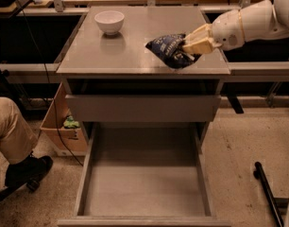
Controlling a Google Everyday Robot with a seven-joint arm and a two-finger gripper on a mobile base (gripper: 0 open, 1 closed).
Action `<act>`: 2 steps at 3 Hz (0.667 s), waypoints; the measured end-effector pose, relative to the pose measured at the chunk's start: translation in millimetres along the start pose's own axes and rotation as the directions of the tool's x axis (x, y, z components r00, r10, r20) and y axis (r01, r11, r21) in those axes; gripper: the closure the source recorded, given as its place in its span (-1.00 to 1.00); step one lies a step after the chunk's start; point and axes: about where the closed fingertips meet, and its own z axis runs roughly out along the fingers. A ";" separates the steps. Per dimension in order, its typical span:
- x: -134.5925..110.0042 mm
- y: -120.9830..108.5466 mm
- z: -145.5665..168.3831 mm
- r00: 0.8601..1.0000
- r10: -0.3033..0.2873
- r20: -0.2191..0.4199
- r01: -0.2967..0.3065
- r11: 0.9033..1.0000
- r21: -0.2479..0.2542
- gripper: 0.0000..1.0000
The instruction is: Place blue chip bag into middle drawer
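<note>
The blue chip bag (pixel 169 49), dark navy foil with white print, is at the right front part of the cabinet top (pixel 116 56). My gripper (pixel 191 45) reaches in from the right and is shut on the bag's right end. I cannot tell whether the bag rests on the top or hangs just above it. The middle drawer (pixel 144 183) is pulled out wide open below, a grey tray with a bare floor, in front of and under the bag.
A white bowl (pixel 109 21) stands at the back left of the cabinet top. A closed drawer front (pixel 142 108) sits above the open tray. A person's leg and shoe (pixel 17 145) and a cardboard box (pixel 64 126) are at the left. A black bar (pixel 269 193) lies on the floor at the right.
</note>
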 end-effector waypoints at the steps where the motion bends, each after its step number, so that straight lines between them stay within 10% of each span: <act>1: 16.9 45.6 -8.6 0.999 0.034 0.010 -0.033 0.997 -0.063 1.00; 2: 51.0 98.2 -15.9 0.997 0.077 -0.010 -0.078 0.988 -0.131 1.00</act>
